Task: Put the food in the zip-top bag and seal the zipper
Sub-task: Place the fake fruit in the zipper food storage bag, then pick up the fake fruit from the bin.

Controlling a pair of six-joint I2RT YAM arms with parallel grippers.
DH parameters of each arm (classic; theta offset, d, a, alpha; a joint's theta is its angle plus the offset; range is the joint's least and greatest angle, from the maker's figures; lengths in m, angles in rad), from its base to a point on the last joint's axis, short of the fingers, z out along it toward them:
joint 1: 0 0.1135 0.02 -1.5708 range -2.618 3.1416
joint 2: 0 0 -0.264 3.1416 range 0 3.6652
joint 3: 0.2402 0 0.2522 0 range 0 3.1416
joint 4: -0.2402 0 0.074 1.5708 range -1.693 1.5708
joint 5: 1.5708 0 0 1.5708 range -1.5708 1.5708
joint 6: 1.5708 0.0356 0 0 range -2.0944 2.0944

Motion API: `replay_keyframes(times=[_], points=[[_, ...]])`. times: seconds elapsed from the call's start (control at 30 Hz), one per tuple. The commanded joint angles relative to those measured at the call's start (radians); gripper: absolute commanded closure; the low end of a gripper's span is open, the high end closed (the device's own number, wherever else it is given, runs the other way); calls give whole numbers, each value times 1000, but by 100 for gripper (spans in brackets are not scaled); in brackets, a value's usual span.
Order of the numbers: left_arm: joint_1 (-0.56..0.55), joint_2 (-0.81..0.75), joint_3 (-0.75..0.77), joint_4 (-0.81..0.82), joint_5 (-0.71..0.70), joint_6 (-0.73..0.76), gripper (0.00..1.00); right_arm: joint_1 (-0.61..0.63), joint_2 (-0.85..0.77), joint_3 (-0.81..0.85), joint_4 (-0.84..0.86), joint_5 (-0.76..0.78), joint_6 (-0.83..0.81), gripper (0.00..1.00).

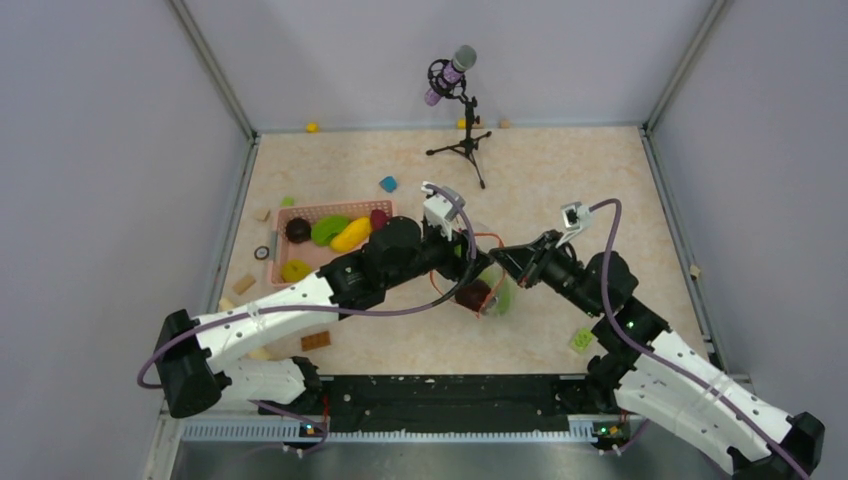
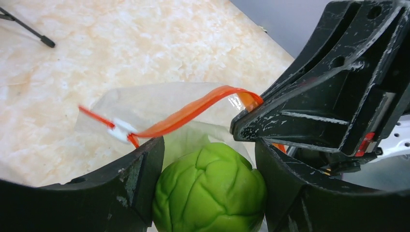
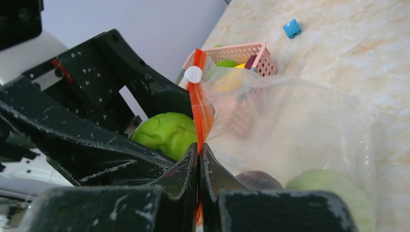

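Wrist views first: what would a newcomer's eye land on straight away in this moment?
The bright green lumpy plastic toy food fills the bottom centre of the left wrist view, clamped in the left end effector. Right beside it, the right end effector pinches the thin orange-red zipper strip of the clear crinkly plastic bag. Farther left, a pink slotted plastic basket holds more toy foods.

Lab test cell: grey walls [image 1: 100, 150], mic on tripod [image 1: 452, 75].

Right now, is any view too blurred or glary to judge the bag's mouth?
Top external: even light, the zip-top bag is small and partly hidden. Left wrist: zipper and green food sharp, small glare on the strip. Right wrist: clear film hazes the pink basket behind.
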State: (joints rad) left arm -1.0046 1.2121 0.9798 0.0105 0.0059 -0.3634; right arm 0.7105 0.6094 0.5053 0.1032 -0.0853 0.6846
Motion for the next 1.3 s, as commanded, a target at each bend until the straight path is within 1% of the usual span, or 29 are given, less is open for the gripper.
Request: replay_keyframes(times=[0.0,0.13,0.2,0.23,0.27,0.4,0.47,0.5,0.7,0.8,0.97,1.03,1.2,1.27], points=[[-11,-20,22,49,-110,23,75,0,22,65,53,-56,169,100],[-19,-37,9,21,-196,33,71,-1,47,54,101,-84,271,100],[-20,-43,1,9,-241,36,66,-1,50,47,100,-84,302,100],[-20,-45,-5,4,-257,37,61,0,50,43,93,-79,316,100],[-20,-44,-11,2,-266,38,54,0,48,37,80,-71,323,100],[-19,-33,-39,17,-276,54,20,0,23,-8,69,-40,372,100],[-20,-26,-44,26,-275,60,5,0,5,-29,67,-20,389,100],[-19,-21,-43,25,-271,60,3,0,-8,-37,61,-9,396,100],[-19,-28,-34,26,-230,56,3,-1,-60,-25,-3,50,379,100],[-21,-51,-33,26,-216,51,3,0,-74,-8,-52,80,341,100],[-19,-118,-46,5,-223,30,3,-1,-94,25,-187,240,238,100],[-20,-143,-59,-5,-256,19,3,0,-110,28,-234,307,210,100],[-17,-190,-94,-87,-505,-48,3,-1,-170,28,-343,450,166,100],[-10,-199,-104,-122,-575,-74,3,0,-185,41,-393,514,155,100]])
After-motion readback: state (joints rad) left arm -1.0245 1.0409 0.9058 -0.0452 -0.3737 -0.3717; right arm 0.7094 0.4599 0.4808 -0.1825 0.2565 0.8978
